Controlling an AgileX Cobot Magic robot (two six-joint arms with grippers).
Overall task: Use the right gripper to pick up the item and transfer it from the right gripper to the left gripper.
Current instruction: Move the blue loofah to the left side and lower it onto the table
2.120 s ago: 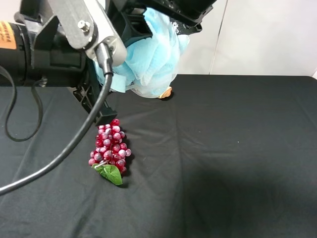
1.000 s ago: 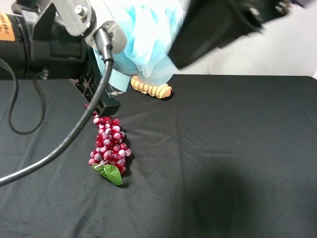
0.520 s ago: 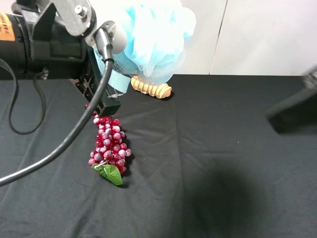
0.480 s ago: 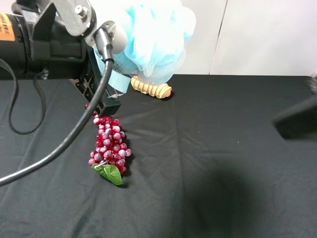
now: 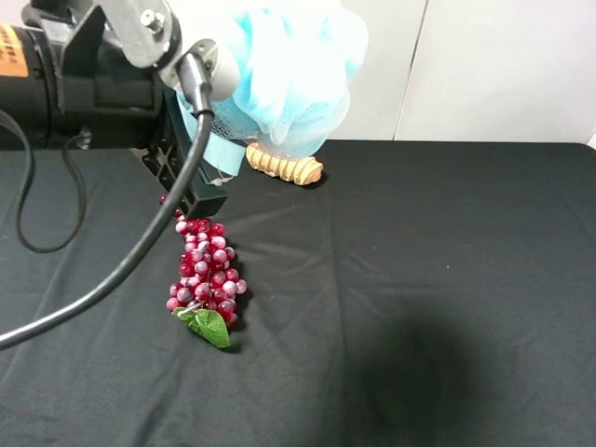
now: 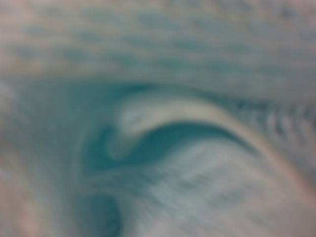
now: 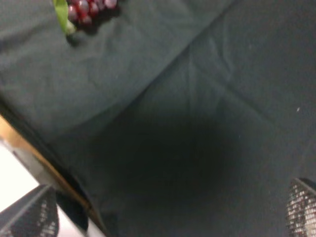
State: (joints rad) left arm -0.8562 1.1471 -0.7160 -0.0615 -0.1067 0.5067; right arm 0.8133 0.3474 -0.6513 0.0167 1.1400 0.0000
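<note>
One pouf (image 5: 289, 74) is up off the cloth (image 5: 447, 279), clamped in the left gripper (image 5: 197, 186). Ruffles mostly hide that gripper's jaws, and its wrist view shows only blurred blue mesh. One grape bunch (image 5: 207, 275) and one ribbed piece (image 5: 284, 168) lie on the cloth, the piece's end hidden behind the pouf. The right gripper (image 7: 163, 212) shows only two fingertips, wide apart and holding nothing.

Pouf (image 5: 289, 74) lt blue, mesh ruffles. Grapes (image 5: 207, 270) dk red w/ green leaf (image 5: 209, 328). Ribbed piece (image 5: 284, 166) tan. Desk (image 5: 447, 279) cloth black. Left arm (image 5: 102, 98) black, orange label (image 5: 13, 58).
</note>
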